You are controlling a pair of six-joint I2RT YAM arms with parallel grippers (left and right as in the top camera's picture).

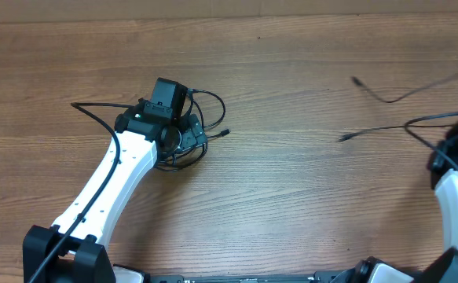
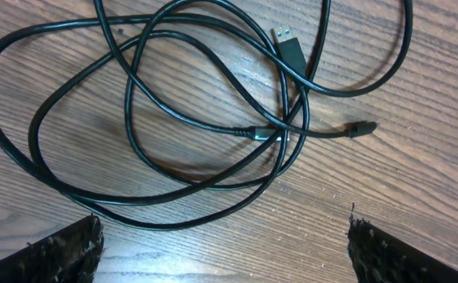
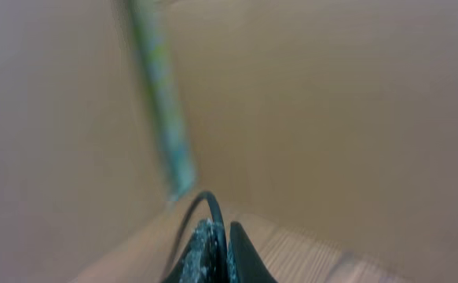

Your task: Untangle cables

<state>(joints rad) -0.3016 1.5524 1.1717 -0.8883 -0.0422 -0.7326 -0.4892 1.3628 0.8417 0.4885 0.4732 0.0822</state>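
Note:
A small bundle of thin black cables (image 1: 188, 141) lies looped on the wooden table at centre left. In the left wrist view the loops (image 2: 174, 118) overlap, with a USB plug (image 2: 290, 49) and a small plug end (image 2: 362, 129) showing. My left gripper (image 2: 225, 251) is open well above the table, its fingers clear of the bundle, holding nothing. My right gripper (image 3: 225, 248) is shut on a thin black cable (image 3: 205, 206) that arcs up out of its jaws. Two strands (image 1: 374, 131) of that cable trail in the air at the right, one ending in a plug (image 1: 357, 81).
The left arm (image 1: 119, 181) reaches in from the bottom left. The right arm (image 1: 456, 181) is at the far right edge. A thicker black arm wire (image 1: 95, 116) runs left of the bundle. The right wrist view is blurred, facing a tan wall.

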